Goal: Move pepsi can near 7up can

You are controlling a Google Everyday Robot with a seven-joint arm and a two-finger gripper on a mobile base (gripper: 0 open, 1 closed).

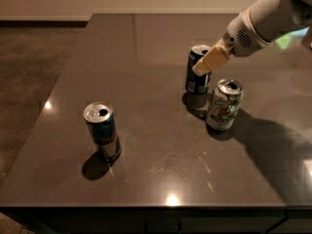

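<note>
The pepsi can (195,82), dark navy with a silver top, is upright at the table's middle right. My gripper (204,65) comes in from the upper right and is shut on it; one cream finger (209,61) lies across the can's front and the other is hidden behind it. The 7up can (224,105), pale silver-white with green markings, stands upright just to the right and in front of the pepsi can, with a small gap between them. I cannot tell whether the pepsi can rests on the table or hangs just above it.
A slimmer blue-and-silver can (102,130) stands upright at the front left of the dark table (156,169). The table's left edge drops to a brown floor (29,72). My white arm (268,18) reaches over the back right.
</note>
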